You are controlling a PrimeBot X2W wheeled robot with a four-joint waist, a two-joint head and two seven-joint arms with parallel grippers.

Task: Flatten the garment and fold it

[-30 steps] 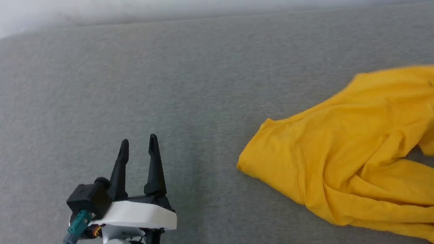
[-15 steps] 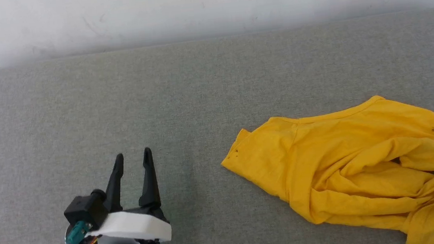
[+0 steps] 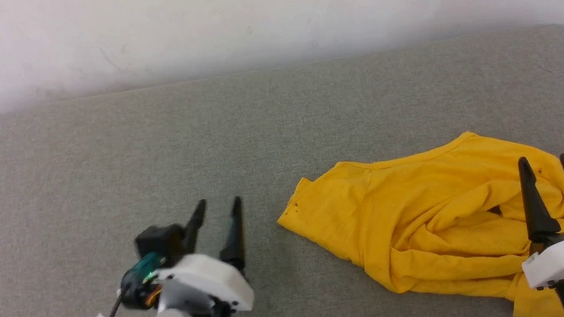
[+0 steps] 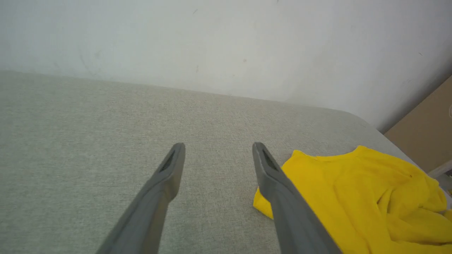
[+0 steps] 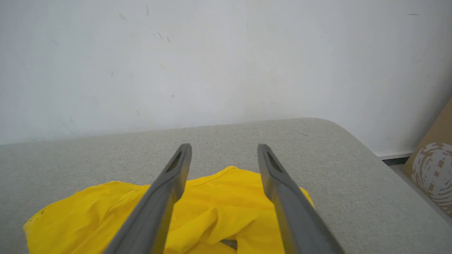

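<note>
After letting the garment point(image 3: 423, 227) drop rumpled, hovers with right gripper point(image 3: 543, 160) and left gripper point(image 3: 219, 202) both spread; not yet flattened.

We are seeing the garment point(image 3: 422, 217) lying on the right part of the padded surface point(image 3: 105, 144), the wall point(image 3: 247, 17) standing behind. Our left gripper point(image 3: 219, 201) is hovering apart to its left; our right gripper point(image 3: 542, 157) is hanging over its right end.
</note>
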